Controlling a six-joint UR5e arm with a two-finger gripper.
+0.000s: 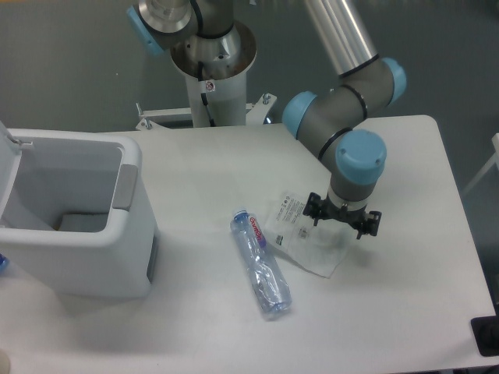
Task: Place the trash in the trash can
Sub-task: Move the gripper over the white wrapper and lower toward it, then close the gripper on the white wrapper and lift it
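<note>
- Presently the claw (341, 220) is seen from above, hanging over the right-hand part of the white pouch (308, 234), with its two fingers spread apart and nothing held between them.
- The pouch is laid flat on the counter (234, 327), its printed corner towards the arm's base and its far corner pointing down-right; whether the fingertips touch the plastic cannot be told from this view.
- The pouch is judged to be the nearer of the two pieces of trash: it lies directly beneath and slightly left of the claw, so little more than a descent would be called for.
- The water bottle (260, 263) is found just left of the pouch, lying on its side, blue cap up-left and base down-right; its long axis runs diagonally across the counter.
- The trash can (129, 234) stands well apart at the left edge, lid raised and mouth open, so a long carry leftwards over the bottle would be needed once the pouch is gripped.
- A thin flat pouch is likely to be hard to pinch cleanly.
</note>
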